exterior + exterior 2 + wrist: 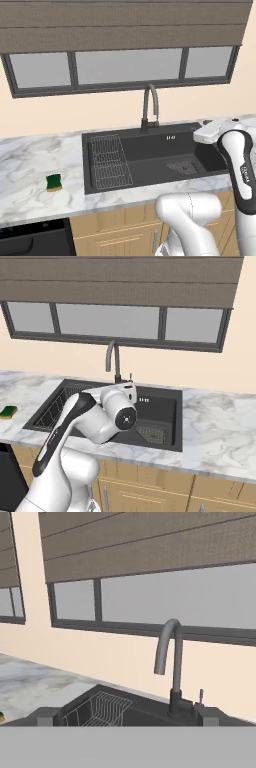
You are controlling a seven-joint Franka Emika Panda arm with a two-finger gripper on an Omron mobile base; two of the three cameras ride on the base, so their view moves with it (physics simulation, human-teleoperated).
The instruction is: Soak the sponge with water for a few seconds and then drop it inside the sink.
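From the left base view, the sink [150,155] sits black in the marble worktop [30,170] below the window [120,67], and I use it as my landmark throughout. The sponge [54,182] lies flat on the worktop well to the left of the sink, green side up with its yellow base showing along the edge, touching nothing else. The wire rack [110,162] fills the sink's left part, the drain [181,167] lies in the floor of its right part, and the faucet [149,107] stands at the middle of its back rim. My arm rises to the right of the sink and my hand [206,131] hangs above the sink's right end, holding nothing. From the right base view, the sponge [7,412] rests on the worktop at the far left, apart from the sink [165,421], while my arm bends over the sink's near rim and hides much of the basin; the faucet [114,361] curves up behind the sink. In the hand view, I look across the sink's back rim at the faucet [171,662], with the rack [97,709] low to its left. My two fingertips [46,716] stand far apart at either side, with nothing between them.
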